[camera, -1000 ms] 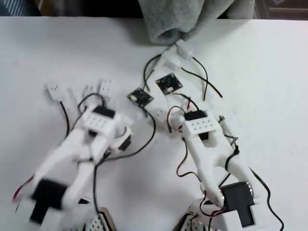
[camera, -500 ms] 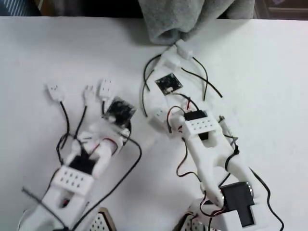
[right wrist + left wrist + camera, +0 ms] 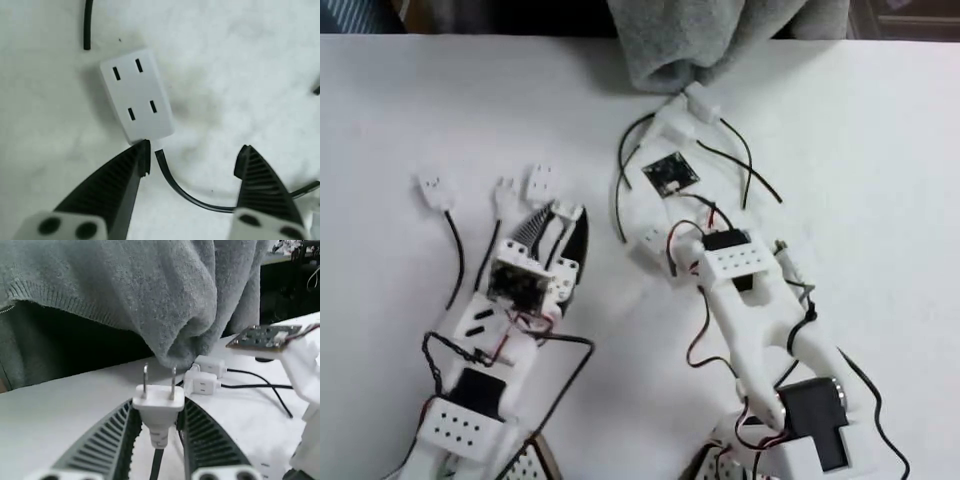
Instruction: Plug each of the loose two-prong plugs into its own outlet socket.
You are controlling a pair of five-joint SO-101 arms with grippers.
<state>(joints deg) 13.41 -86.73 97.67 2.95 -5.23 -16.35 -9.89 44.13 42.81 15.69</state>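
Note:
My left gripper (image 3: 157,415) is shut on a white two-prong plug (image 3: 159,404), with the prongs pointing away from the wrist. In the high view this plug (image 3: 566,212) sits at the tip of the left gripper (image 3: 558,228), left of centre. A white outlet socket (image 3: 136,95) with two pairs of slots lies flat on the table. My right gripper (image 3: 192,157) hangs open just above its cable end, one finger (image 3: 122,175) close to the socket's corner. That socket (image 3: 650,238) lies beside the right arm (image 3: 732,260).
Three white connector pieces (image 3: 506,194) on black cables lie at the far left. Two more white pieces (image 3: 672,120) rest by a grey knitted sleeve (image 3: 680,40) at the table's far edge. Loose black cables (image 3: 750,165) curl around the middle.
The left arm has swung round and drawn back towards the near edge, and its gripper now points to the far side with the plug in it. The right arm has kept still.

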